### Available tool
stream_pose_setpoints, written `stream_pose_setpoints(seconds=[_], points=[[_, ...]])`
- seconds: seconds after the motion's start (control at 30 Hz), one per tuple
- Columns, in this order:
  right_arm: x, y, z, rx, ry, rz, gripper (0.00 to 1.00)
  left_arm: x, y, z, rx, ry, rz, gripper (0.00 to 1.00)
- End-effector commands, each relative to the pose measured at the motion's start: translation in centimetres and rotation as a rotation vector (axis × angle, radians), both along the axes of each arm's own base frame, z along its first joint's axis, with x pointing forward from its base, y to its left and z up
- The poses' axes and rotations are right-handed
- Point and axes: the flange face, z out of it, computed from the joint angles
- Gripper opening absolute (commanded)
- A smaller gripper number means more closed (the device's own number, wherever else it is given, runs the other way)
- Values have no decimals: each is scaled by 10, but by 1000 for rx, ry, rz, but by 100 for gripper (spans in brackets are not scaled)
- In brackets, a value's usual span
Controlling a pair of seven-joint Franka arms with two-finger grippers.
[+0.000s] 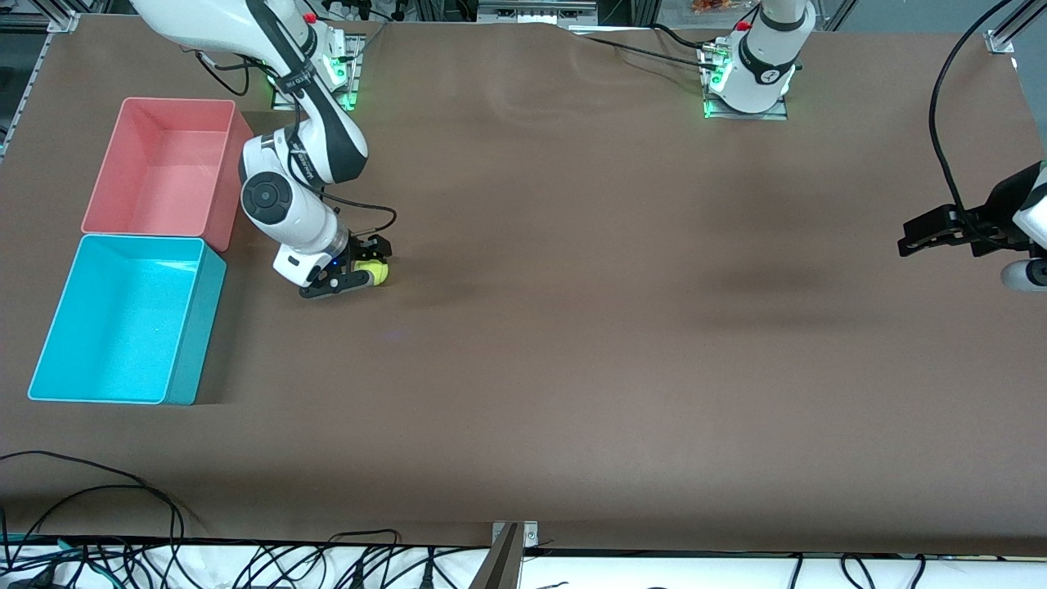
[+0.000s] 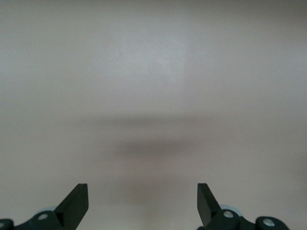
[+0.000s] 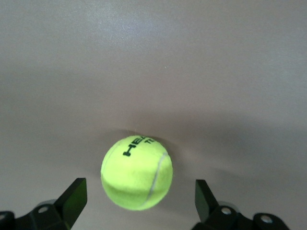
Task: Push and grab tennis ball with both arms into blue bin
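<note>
Tennis ball on the brown table, lying between the spread fingers of the right gripper, which is a little above the table near the blue bin. The front view shows the ball partly covered by the gripper's black fingers, so contact cannot be judged there. The right wrist view resolves this: the ball sits between the two fingertips with a visible gap on each side (neither finger touches it), and dark printed lettering faces the camera.

The blue bin stands toward the right arm's end of the table, nearer to the front camera than the pink bin, the two just beside each other. The ball lies beside the blue bin, apart from its wall.

The left gripper hangs in the air over the left arm's end of the table, well apart from the ball; this arm waits. From the front its fingers appear only as a dark outline. The left wrist view shows them spread wide over bare tabletop, holding nothing, with a soft shadow on the surface below.
</note>
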Motion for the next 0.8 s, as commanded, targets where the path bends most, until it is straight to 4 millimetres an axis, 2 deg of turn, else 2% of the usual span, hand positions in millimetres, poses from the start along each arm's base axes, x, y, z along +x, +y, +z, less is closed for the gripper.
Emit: stream_pose_setpoints(seconds=[0.0,0.17,0.3,0.53,0.67,0.77], points=[[-3,2,-15,15,-7,-20,100,-3,-7,2,-3,8,-35,100],[-4,3,-33,18,-3,-20,100,-2,-3,4,-3,4,-27,100],[-5,2,-35,18,0,-10,98,-3,-3,5,-4,2,-24,100],[-5,2,-35,15,5,6,59,-3,-5,5,-4,4,-24,100],[-6,9,-38,17,8,45,43,-3,-5,4,-4,5,-24,100],[-4,9,-32,17,8,49,40,-3,0,7,-2,0,-15,100]])
